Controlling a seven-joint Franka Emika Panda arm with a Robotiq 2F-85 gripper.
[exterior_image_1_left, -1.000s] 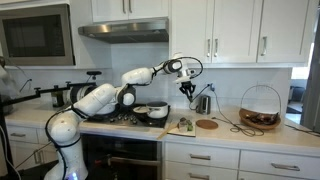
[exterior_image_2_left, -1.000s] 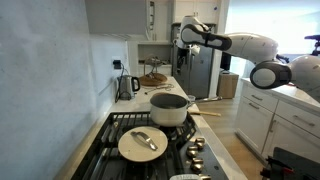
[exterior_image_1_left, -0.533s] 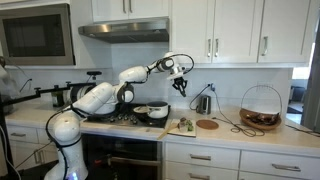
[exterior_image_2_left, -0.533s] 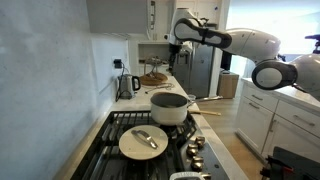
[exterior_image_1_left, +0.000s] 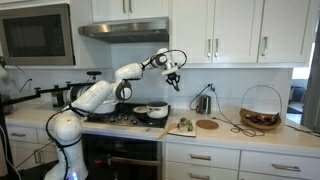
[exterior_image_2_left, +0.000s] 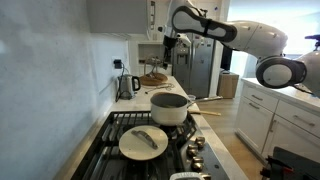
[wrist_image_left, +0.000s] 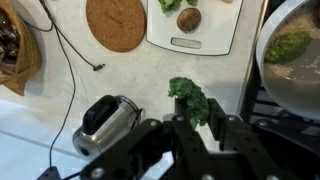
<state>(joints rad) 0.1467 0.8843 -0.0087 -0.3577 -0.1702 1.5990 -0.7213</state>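
- Our pincer (wrist_image_left: 196, 120) is squeezed shut on a small green broccoli piece (wrist_image_left: 189, 96).
- The broccoli piece sticks out between the two black fingers (wrist_image_left: 176, 128), up in the air.
- In an exterior view the white arm (exterior_image_1_left: 130, 72) holds the pincer high over the counter (exterior_image_1_left: 225, 132), just under the cupboards (exterior_image_1_left: 215, 30).
- In the wrist view a silver kettle (wrist_image_left: 105, 120) sits on the counter just left of the pincer.
- Farther off lies a white cutting board (wrist_image_left: 205, 30) with a few bits of food on it.
- A round cork mat (wrist_image_left: 116, 22) lies just left of the board.
- A black cable (wrist_image_left: 62, 50) runs over the counter left of the mat, and a basket (wrist_image_left: 12, 50) shows at the far left edge.
- At the right edge we see a pot (wrist_image_left: 305, 80) with something green inside.
- In an exterior view a round lid (exterior_image_2_left: 143, 143) rests on the stove (exterior_image_2_left: 120, 128), nearer to us than the pot.
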